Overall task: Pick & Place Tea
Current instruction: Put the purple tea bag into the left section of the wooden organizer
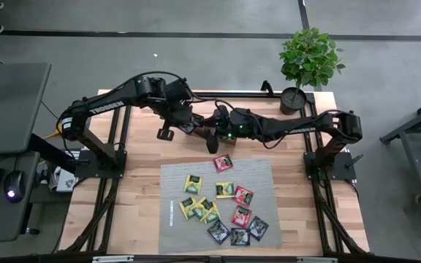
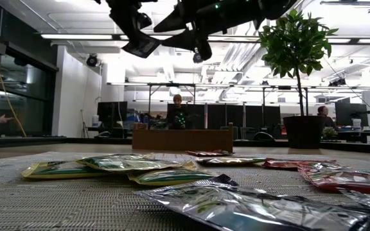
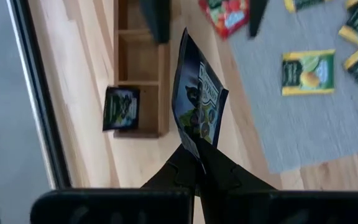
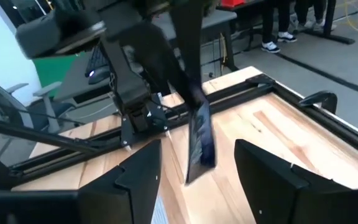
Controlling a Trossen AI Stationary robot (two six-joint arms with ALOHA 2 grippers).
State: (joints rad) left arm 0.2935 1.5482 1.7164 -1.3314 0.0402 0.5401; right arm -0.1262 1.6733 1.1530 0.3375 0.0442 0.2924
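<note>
The left gripper pinches a black sachet by its edge, above the tray at the mat's 12 o'clock. The right gripper gapes wide around it. A thin pinch could let it slip outside the compartment.

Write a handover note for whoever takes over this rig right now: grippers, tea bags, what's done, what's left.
Left gripper: shut on a black tea bag, held edge-up above the wooden tray.
Right gripper: open, facing that held bag, holding nothing.
Done: one black bag lies in the tray's end compartment.
Left: place the held bag; about a dozen bags remain on the grey mat, including a red one nearest the tray, yellow-green ones and black ones.
</note>
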